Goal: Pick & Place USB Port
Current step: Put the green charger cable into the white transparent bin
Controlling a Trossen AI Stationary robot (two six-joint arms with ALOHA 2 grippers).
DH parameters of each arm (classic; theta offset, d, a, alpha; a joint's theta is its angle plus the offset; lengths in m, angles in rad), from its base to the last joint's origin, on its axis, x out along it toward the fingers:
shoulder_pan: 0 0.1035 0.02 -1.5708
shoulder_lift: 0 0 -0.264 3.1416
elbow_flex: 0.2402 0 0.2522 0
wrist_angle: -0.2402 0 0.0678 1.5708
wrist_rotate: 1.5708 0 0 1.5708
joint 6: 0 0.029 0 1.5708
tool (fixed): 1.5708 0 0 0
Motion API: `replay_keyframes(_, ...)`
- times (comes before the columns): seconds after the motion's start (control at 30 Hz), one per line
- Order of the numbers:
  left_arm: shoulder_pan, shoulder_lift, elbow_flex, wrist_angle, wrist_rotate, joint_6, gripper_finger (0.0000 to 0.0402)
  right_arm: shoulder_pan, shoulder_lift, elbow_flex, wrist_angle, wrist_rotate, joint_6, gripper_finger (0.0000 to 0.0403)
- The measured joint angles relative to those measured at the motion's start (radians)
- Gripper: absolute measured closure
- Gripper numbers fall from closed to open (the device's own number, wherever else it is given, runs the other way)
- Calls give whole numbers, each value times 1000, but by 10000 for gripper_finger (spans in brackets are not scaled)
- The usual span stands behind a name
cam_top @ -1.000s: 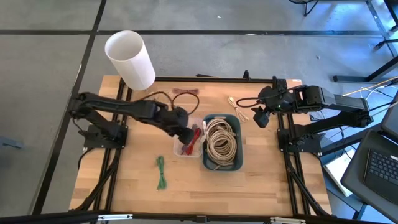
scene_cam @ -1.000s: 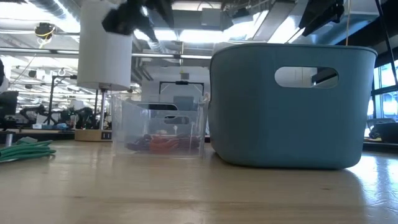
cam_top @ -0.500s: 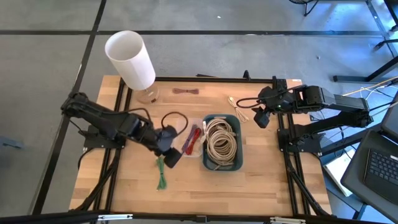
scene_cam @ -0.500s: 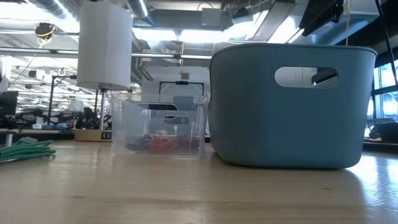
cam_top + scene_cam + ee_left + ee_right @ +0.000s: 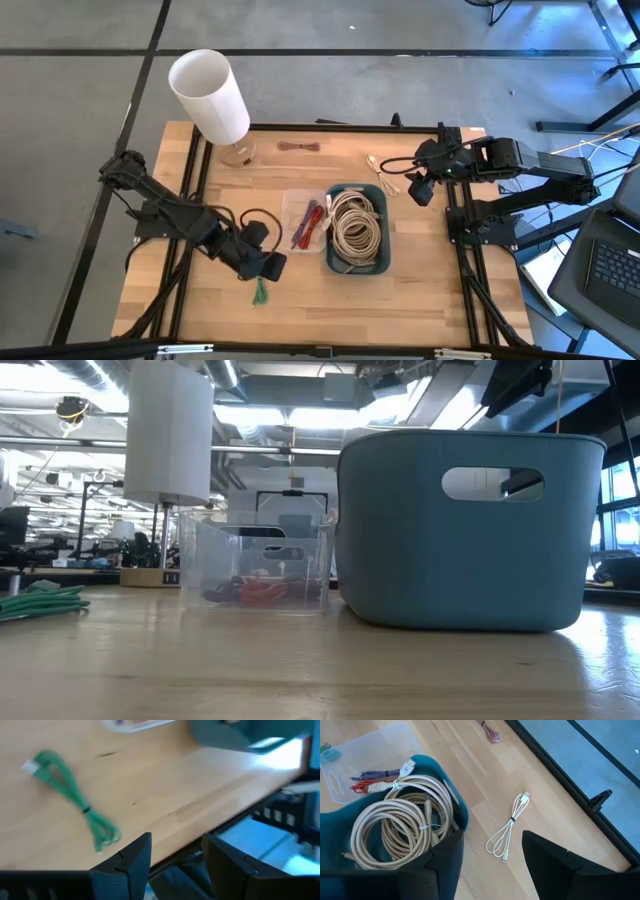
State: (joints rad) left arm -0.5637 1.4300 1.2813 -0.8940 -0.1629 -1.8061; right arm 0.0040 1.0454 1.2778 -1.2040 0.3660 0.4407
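Note:
A green cable (image 5: pixel 260 292) lies coiled flat on the table near the front; it also shows in the left wrist view (image 5: pixel 75 795) and the low view (image 5: pixel 40 601). My left gripper (image 5: pixel 270 268) hovers well above its far end, open and empty (image 5: pixel 175 855). A white cable (image 5: pixel 512 824) lies flat on the table at the far right (image 5: pixel 384 176). My right gripper (image 5: pixel 420 190) waits above the table beside it, open and empty (image 5: pixel 490 860). A maroon cable (image 5: pixel 298 147) lies near the far edge.
A clear tray (image 5: pixel 291 205) holds red and purple cables. A teal bin (image 5: pixel 384 262) right of it holds coiled beige cables (image 5: pixel 400 827). A white cylinder on a stand (image 5: pixel 210 95) is at the far left. Bare wood lies along the near edge.
My left gripper has gone from above the clear tray toward the table's near edge and a little left, and now stands over the green cable. The red cable stays in the tray.

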Motion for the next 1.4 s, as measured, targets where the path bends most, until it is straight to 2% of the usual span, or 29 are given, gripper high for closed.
replay_keyframes(0.17,-29,50,-51,-2,12,-133,233,0,0,0,7,0,-3,197)
replay_keyframes(0.43,-38,154,-97,-16,119,-233,229,0,0,0,7,0,-4,197)
replay_keyframes(0.6,-38,236,-97,-39,131,-298,226,0,0,0,7,0,-4,197)
replay_keyframes(0.87,-32,354,-98,-27,139,-310,232,0,0,0,7,0,-3,197)
replay_keyframes(1.23,-14,437,-98,21,136,-280,246,0,0,0,7,-3,1,197)
replay_keyframes(1.4,-14,456,-98,42,135,-269,268,0,0,0,7,-3,0,197)
